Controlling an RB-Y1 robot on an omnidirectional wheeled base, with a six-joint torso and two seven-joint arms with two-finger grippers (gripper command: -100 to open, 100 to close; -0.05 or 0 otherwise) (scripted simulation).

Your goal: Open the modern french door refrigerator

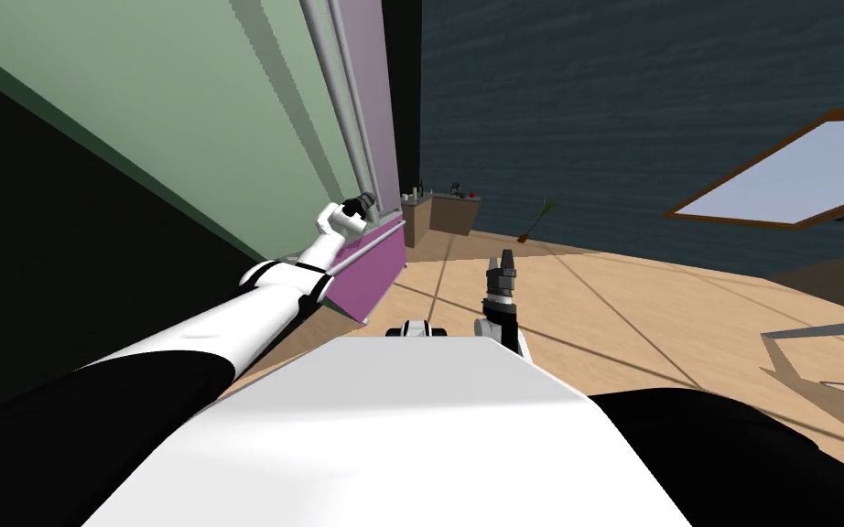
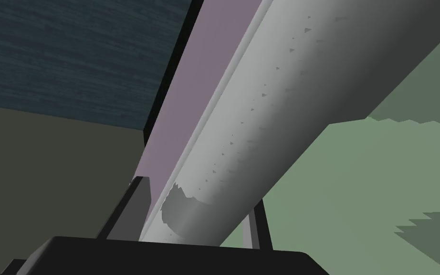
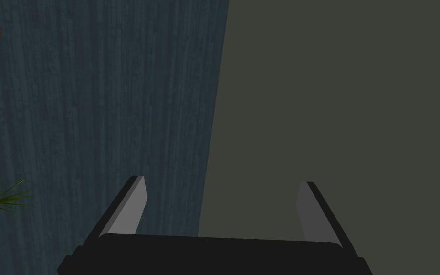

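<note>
In the head view, the left arm stretches to the refrigerator (image 1: pixel 182 119) on my left. The left hand (image 1: pixel 362 203) is at the grey handle (image 1: pixel 330 91), where the green and mauve doors meet. The right hand (image 1: pixel 503 263) hovers over the wooden floor (image 1: pixel 649 302). In the left wrist view, the fingers (image 2: pixel 135 205) clamp the handle (image 2: pixel 262 119). In the right wrist view, the right hand (image 3: pixel 221 205) is spread wide and holds nothing.

Home kitchen, by the look. Tall fridge (image 1: pixel 228 119) with green and mauve doors, a grey bar handle (image 1: pixel 341 119) and a purple drawer (image 1: pixel 376 267) below them. Wood-plank floor (image 1: pixel 649 293), dark blue wall (image 1: pixel 612 101). Far corner: low worktop (image 1: pixel 438 209) carrying small items, with a plant (image 1: pixel 541 215) near it. Wood-framed pane (image 1: pixel 795 174) off to the right.
</note>
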